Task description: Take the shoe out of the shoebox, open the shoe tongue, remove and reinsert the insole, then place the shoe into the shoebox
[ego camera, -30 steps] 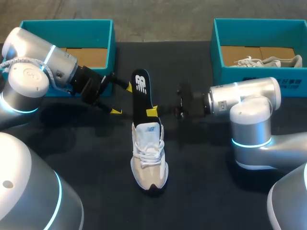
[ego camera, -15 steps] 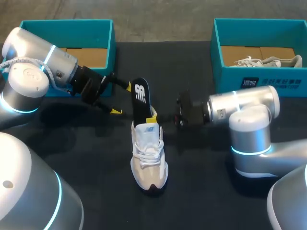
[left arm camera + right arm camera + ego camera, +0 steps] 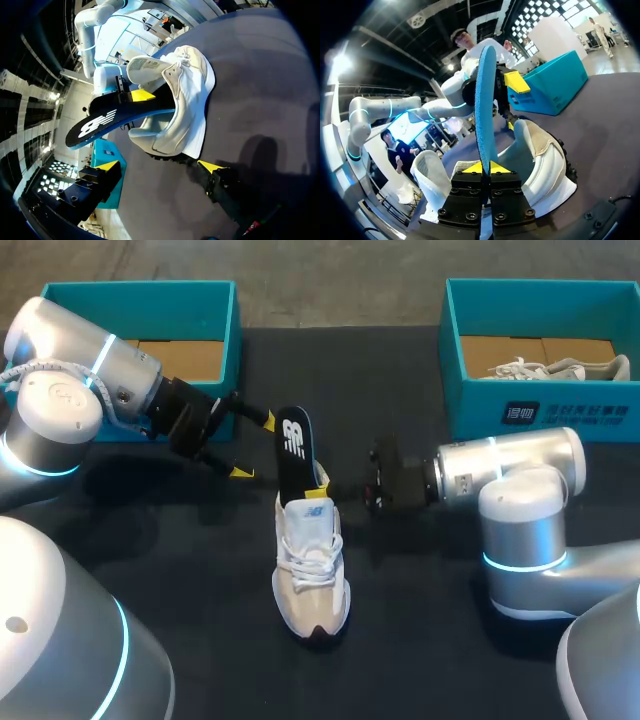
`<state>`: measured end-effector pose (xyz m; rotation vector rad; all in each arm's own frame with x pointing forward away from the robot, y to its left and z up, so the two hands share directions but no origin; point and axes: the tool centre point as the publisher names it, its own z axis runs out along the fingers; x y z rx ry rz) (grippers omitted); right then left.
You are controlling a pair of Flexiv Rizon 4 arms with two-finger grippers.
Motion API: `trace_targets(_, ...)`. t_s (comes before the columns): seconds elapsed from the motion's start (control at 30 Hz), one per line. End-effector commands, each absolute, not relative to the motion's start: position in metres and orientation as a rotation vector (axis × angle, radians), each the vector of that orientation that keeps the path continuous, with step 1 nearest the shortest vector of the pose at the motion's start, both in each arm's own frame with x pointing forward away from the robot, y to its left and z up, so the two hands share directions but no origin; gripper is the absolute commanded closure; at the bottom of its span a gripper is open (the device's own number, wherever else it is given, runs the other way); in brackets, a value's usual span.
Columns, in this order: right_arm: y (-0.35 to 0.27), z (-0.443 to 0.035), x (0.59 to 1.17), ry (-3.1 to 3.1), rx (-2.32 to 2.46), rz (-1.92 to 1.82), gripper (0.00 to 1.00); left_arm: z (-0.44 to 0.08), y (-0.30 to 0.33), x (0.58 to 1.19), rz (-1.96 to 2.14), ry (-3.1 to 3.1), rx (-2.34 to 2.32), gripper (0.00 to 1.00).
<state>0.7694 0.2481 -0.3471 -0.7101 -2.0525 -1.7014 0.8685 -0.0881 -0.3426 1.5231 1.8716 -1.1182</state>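
Observation:
A white sneaker (image 3: 311, 575) stands on the black table, toe toward the front edge. A black insole (image 3: 294, 443) rises slanted out of its opening. My right gripper (image 3: 320, 478) is shut on the insole's edge just above the shoe's collar. In the right wrist view the insole's blue underside (image 3: 485, 107) stands upright between the shut yellow tips of my right gripper (image 3: 485, 168), with the sneaker (image 3: 542, 157) behind it. My left gripper (image 3: 255, 447) hangs open, left of the insole and touching nothing. In the left wrist view the sneaker (image 3: 180, 102) and insole (image 3: 107, 122) lie ahead of my left gripper (image 3: 158, 166).
A teal shoebox (image 3: 215, 315) stands at the back left, behind my left arm. A second teal shoebox (image 3: 455, 350) at the back right holds another white shoe (image 3: 555, 368). Bare black table lies around the sneaker.
My right gripper has lowered the insole, so its end sits deeper in the sneaker. The right arm drew slightly nearer the front. My left arm has not moved.

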Motion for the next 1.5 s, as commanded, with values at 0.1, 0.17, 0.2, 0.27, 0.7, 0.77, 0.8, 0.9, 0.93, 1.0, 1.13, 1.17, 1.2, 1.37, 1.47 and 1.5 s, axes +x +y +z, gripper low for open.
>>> trace_targets(0.1,0.252,-0.343,0.772,-2.064,-0.706,-1.704,0.85,-0.343,-0.088,0.868,-1.116,1.871,1.522,0.00)
trace_targets(0.17,0.253,-0.340,0.774,-2.067,-0.702,-1.706,0.77,-0.343,-0.088,0.868,-1.116,1.871,1.522,0.00)
trace_targets(0.2,0.253,-0.339,0.775,-2.071,-0.699,-1.706,0.75,-0.343,-0.088,0.868,-1.116,1.871,1.522,0.00)
trace_targets(0.27,0.254,-0.338,0.775,-2.074,-0.696,-1.708,0.74,-0.343,-0.088,0.868,-1.116,1.871,1.522,0.00)
trace_targets(0.7,0.258,-0.322,0.789,-2.113,-0.654,-1.705,0.72,-0.343,-0.088,0.868,-1.116,1.871,1.522,0.00)
trace_targets(0.77,0.258,-0.319,0.791,-2.119,-0.648,-1.708,0.72,-0.343,-0.088,0.868,-1.116,1.871,1.522,0.00)
trace_targets(0.8,0.258,-0.315,0.793,-2.126,-0.644,-1.709,0.71,-0.343,-0.088,0.868,-1.116,1.871,1.522,0.00)
trace_targets(0.9,0.258,-0.310,0.796,-2.137,-0.637,-1.711,0.73,-0.343,-0.088,0.868,-1.116,1.871,1.522,0.00)
trace_targets(0.93,0.258,-0.309,0.797,-2.142,-0.635,-1.710,0.73,-0.343,-0.088,0.868,-1.116,1.871,1.522,0.00)
trace_targets(1.0,0.258,-0.306,0.799,-2.149,-0.630,-1.713,0.73,-0.343,-0.088,0.868,-1.116,1.871,1.522,0.00)
trace_targets(1.13,0.258,-0.303,0.801,-2.162,-0.632,-1.714,0.87,-0.343,-0.088,0.868,-1.116,1.871,1.522,0.00)
trace_targets(1.17,0.258,-0.303,0.802,-2.162,-0.632,-1.714,0.94,-0.343,-0.088,0.868,-1.116,1.871,1.522,0.00)
trace_targets(1.2,0.258,-0.303,0.803,-2.162,-0.633,-1.713,1.00,-0.343,-0.088,0.868,-1.116,1.871,1.522,0.00)
trace_targets(1.37,0.259,-0.307,0.805,-2.157,-0.643,-1.697,1.00,-0.343,-0.088,0.868,-1.116,1.871,1.522,0.00)
trace_targets(1.47,0.258,-0.312,0.806,-2.143,-0.661,-1.683,1.00,-0.343,-0.088,0.868,-1.116,1.871,1.522,0.00)
trace_targets(1.5,0.258,-0.314,0.806,-2.138,-0.671,-1.676,1.00,-0.343,-0.088,0.868,-1.116,1.871,1.522,0.00)
